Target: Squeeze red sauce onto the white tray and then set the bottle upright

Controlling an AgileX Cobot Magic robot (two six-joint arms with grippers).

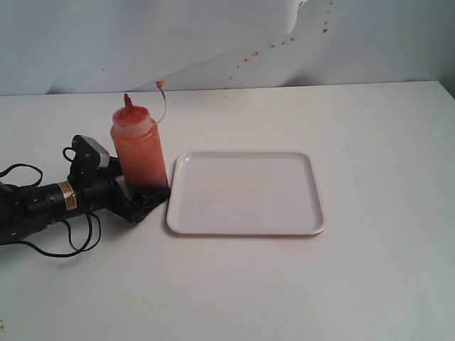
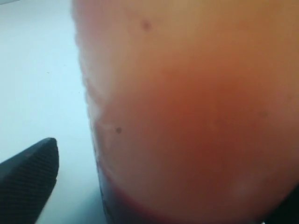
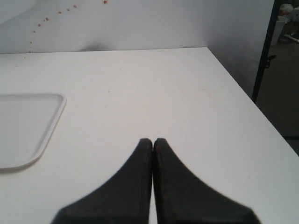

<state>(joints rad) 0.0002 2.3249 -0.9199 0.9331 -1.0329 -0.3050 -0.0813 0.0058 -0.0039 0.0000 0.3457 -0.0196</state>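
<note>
In the left wrist view the bottle [image 2: 187,116] is blurred, top and base cropped

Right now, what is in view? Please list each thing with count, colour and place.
table: one, white, under everything
tray: one, white, mid-table
bottle: one, orange-red, upright on the table, just left of the tray
cap: one, orange-red, on its tether beside the nozzle
specks: several, brownish-red, on the wall behind
left hand: one, black, open around the bottle's base
right hand: one, black, shut, above the table
</note>
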